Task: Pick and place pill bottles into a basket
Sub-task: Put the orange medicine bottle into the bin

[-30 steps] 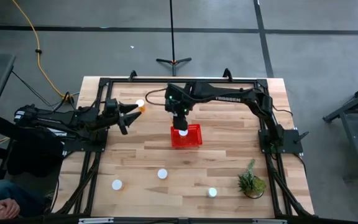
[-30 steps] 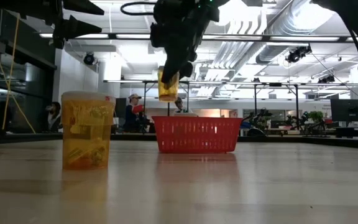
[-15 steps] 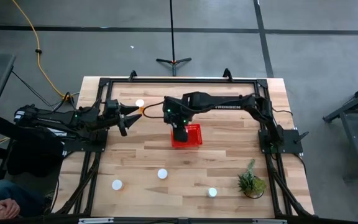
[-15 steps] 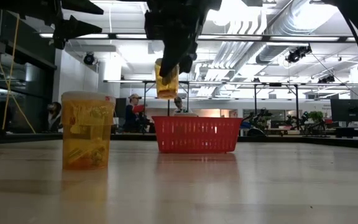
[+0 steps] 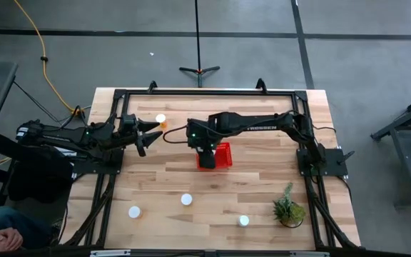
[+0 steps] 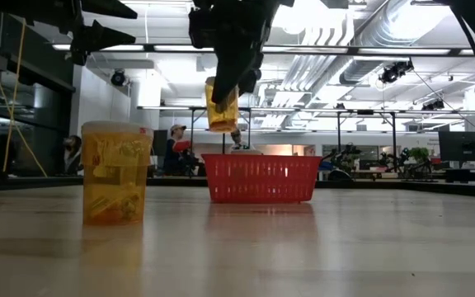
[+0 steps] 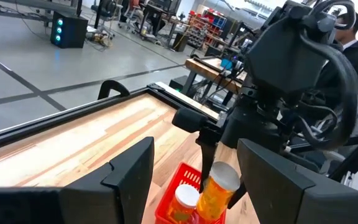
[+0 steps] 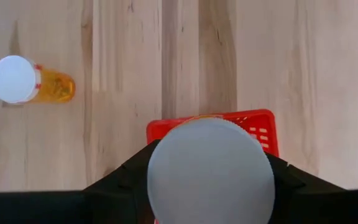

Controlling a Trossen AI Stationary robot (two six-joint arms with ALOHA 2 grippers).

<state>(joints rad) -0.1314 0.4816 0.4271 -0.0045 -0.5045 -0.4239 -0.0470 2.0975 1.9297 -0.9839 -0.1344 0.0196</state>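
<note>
My right gripper hangs over the left part of the red basket, shut on a pill bottle with an orange body and a white cap. Another bottle stands inside the basket. One bottle stands upright at the far left of the table. Three more stand on their bases toward the near edge. My left gripper stays open and level at the table's left, with nothing between its fingers. My right gripper pinches the bottle between its two fingers, on the sides of its upper part just below the cap. The fingers slant steeply down and lie along the bottle. The bottle hangs below them, slightly tilted, cap up, clear above the basket's rim.
A small green potted plant stands at the near right corner. A black frame runs round the table's edge. Bare wood lies between the basket and the near bottles. People sit in the room beyond the table.
My right gripper has carried the bottle toward the table's near edge, from behind the basket to above its left part, keeping its height and its hold. The bottle stays cap up. My left gripper has kept still.
</note>
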